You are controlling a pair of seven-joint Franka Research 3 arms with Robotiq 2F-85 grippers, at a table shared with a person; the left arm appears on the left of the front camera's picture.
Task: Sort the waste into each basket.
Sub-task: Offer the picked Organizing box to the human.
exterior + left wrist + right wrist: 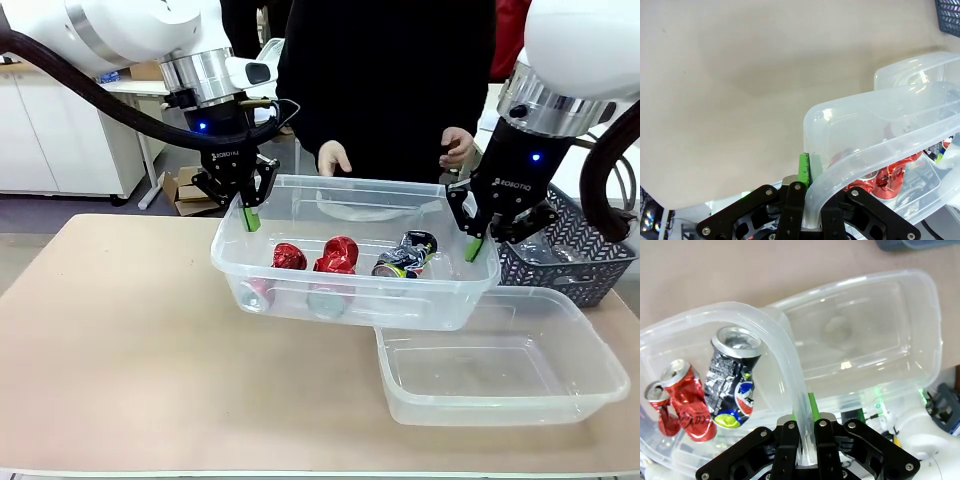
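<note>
Left fingers (247, 215) and right fingers (473, 247) pinch opposite rim edges of the clear plastic tub (350, 183) holding crushed red cans (338, 256); open table (120, 330) lies left.

The tabletop (130, 340) is a smooth, pale beige board with a lighter strip along its near edge. At its right front an empty clear tub (500, 378) sits flat on it, one long side facing the robot. A dark mesh basket (585, 265) stands near the tabletop's right edge, just behind the tub's far right corner, clear plastic bottles inside it.
</note>
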